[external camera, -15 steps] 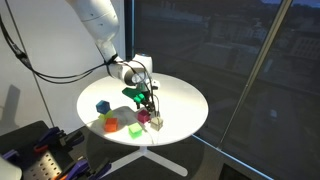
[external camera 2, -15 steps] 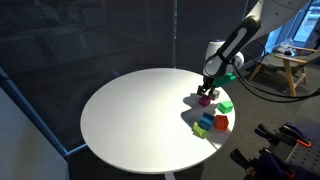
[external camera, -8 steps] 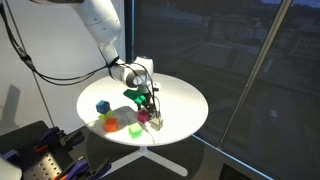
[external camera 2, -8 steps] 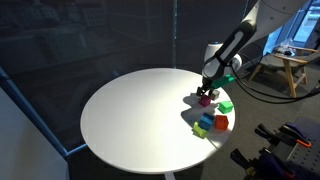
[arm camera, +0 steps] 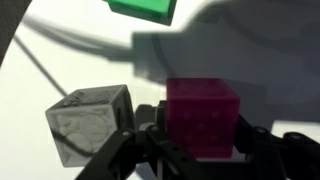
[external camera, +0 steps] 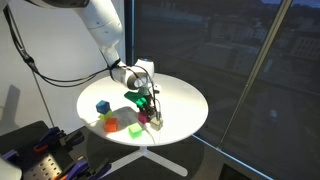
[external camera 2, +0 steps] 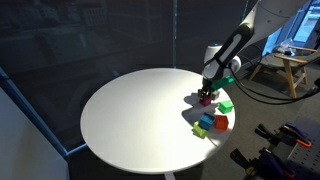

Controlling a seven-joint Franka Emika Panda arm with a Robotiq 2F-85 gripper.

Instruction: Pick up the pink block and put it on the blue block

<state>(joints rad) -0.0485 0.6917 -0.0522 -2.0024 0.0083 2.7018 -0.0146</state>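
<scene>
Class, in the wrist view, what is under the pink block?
White table shows around the pink block, with shadow beside it. The claw, flanking the block, covers its bottom edge, so its contact with the table cannot be seen.

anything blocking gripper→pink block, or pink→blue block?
Nothing between the fingers and the pink block; they flank it. Toward the blue block, a yellow cube sits under it, near the route. A lifted carry would likely clear it.
</scene>
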